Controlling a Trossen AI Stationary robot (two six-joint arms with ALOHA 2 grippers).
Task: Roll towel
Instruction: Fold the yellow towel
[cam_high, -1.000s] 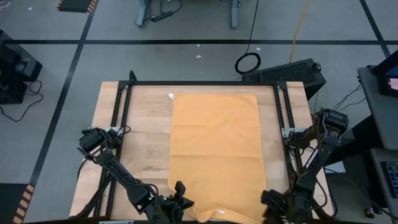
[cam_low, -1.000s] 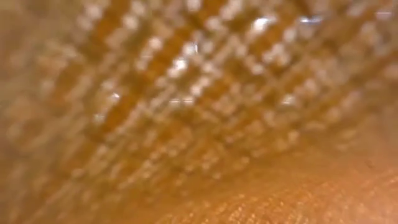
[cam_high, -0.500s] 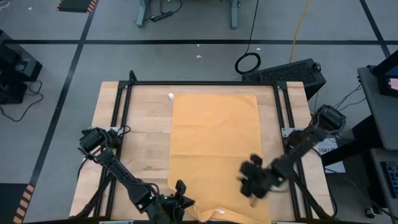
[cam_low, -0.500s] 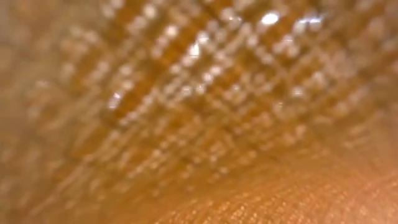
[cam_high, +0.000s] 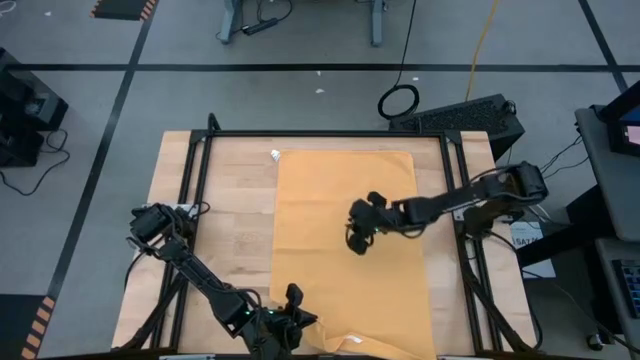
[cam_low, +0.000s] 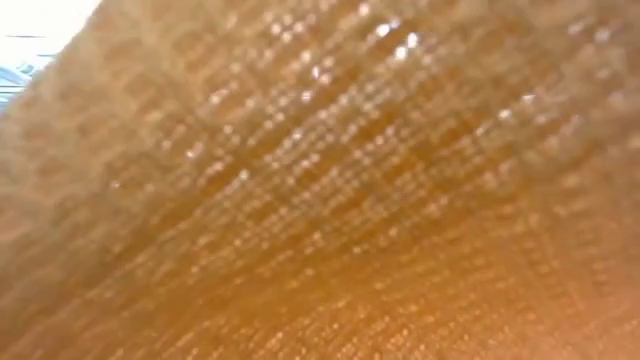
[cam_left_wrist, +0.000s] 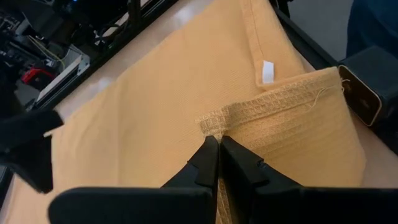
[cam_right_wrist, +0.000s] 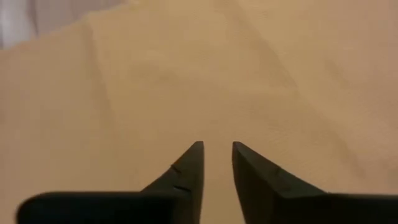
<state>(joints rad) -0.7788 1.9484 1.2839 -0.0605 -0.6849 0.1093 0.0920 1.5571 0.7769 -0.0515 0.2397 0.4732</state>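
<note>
The mustard-yellow towel (cam_high: 345, 200) lies spread flat down the middle of the wooden table (cam_high: 230, 220), one short edge at the far side. Its near edge is rucked up and folded at the near left corner (cam_high: 318, 335), where my left gripper (cam_high: 300, 322) is shut on it. A small white tag (cam_left_wrist: 267, 71) shows beside that fold. My right gripper (cam_high: 357, 240) hangs over the towel's middle, its fingers (cam_right_wrist: 216, 148) a little apart with nothing between them. Towel cloth (cam_low: 320, 200) fills almost the whole low view. My left gripper pinches the folded, waffle-textured hem (cam_left_wrist: 214, 123) at the towel's near left corner between its two fingers. The fingers slant down at it from the table's left side. The hem is raised in a ridge, and the rest of the towel lies flat beyond it.
A black metal frame (cam_high: 195, 200) runs around the work area on the table, with rails along the left, far and right sides. A dark box (cam_high: 470, 115) sits at the far right corner. Bare wood lies on both sides of the towel.
My right gripper has swung fast from the towel's near right corner toward the far left, ending over the towel's middle, and its wrist has turned on the way. The cloth in front of the low camera has shifted, baring a bright strip at one corner.
</note>
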